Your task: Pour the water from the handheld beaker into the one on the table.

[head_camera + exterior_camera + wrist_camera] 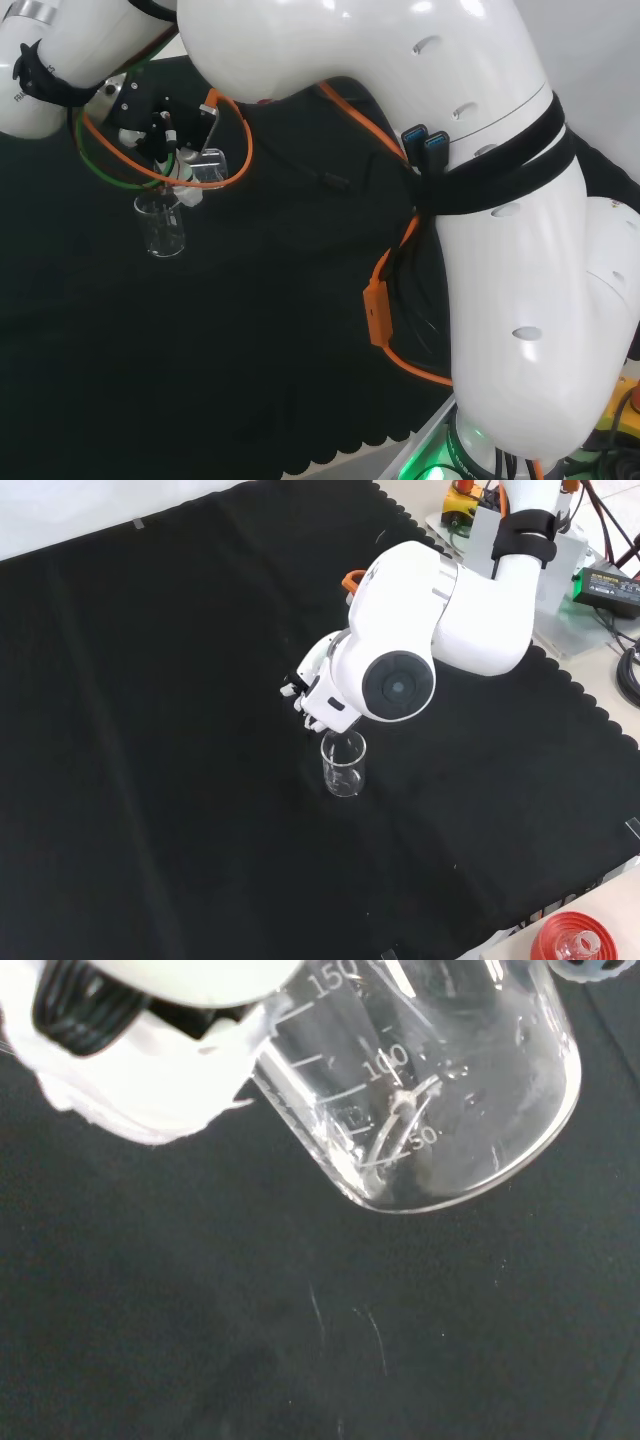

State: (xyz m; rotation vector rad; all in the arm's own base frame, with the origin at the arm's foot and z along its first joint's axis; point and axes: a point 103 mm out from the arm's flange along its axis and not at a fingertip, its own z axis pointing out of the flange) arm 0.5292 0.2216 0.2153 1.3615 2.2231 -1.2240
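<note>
The robot hand (pixel 165 130) is closed around a clear beaker (pixel 207 167), its black-and-white fingers curled about the glass wall. In the wrist view a white part of the robot hand (pixel 150 1080) presses against the side of this held beaker (pixel 430 1090), whose printed scale marks show along the wall and whose round base is tipped toward the camera — the glass is tilted, not upright. Whether any water is left in it cannot be told.

A second clear beaker (pixel 160 225) stands upright on the black cloth of the tabletop (pixel 250 350), just below and beside the held one in the head view. In the front view this standing beaker (pixel 343 764) sits near the middle of the tabletop (pixel 150 730), well away from every edge, directly under the robot hand (pixel 305 695). The held beaker there is hidden behind the arm's big white link with the round grey cap (pixel 398 685), which blocks most of the robot hand as well.

Orange cables (pixel 235 130) loop around the wrist close to the held glass.

Two beakers can be counted — one held, one standing. At the near right corner of the tabletop in the front view lies a red ribbed ring (pixel 572 942) with a clear piece on it.
</note>
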